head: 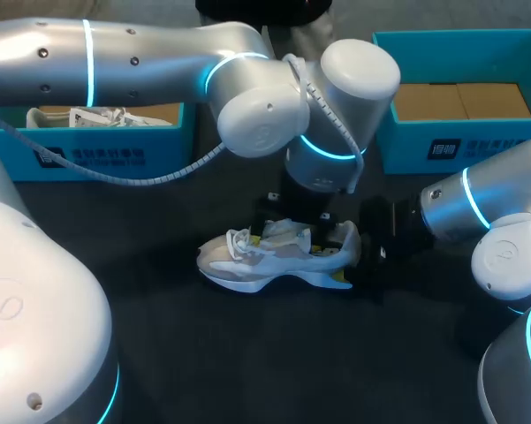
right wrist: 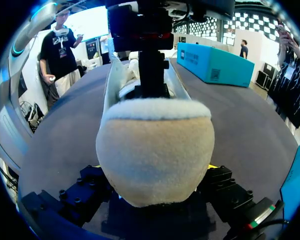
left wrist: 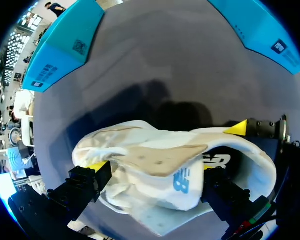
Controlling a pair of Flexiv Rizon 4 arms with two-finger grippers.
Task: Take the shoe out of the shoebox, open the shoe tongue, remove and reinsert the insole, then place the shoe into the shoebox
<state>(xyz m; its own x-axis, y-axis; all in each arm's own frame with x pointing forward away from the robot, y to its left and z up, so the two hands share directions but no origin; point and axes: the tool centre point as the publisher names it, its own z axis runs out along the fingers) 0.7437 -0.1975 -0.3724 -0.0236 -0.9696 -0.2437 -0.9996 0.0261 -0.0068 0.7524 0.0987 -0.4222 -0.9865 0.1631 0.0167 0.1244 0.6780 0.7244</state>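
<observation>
Around the shoe you had bare table from 6 to 9 o'clock, while the left arm crowded 12, the right gripper blocked 3, the left shoebox walled 10, and the right shoebox walled 2.

Item 1: white-and-beige mesh running shoe with white laces and a blue side marking. It sits sole downward near the middle of the bench, toe toward the left edge and fleecy beige heel toward the right edge. A tan perforated panel lies across its opening; I cannot tell whether it is tongue or insole. The left end effector clamps the midfoot from both sides, and the right end effector clamps the heel.

Item 2: open teal cardboard shoebox at the far right corner, brown floor showing.

Item 3: second teal shoebox at the far left edge, holding another white laced shoe.
</observation>
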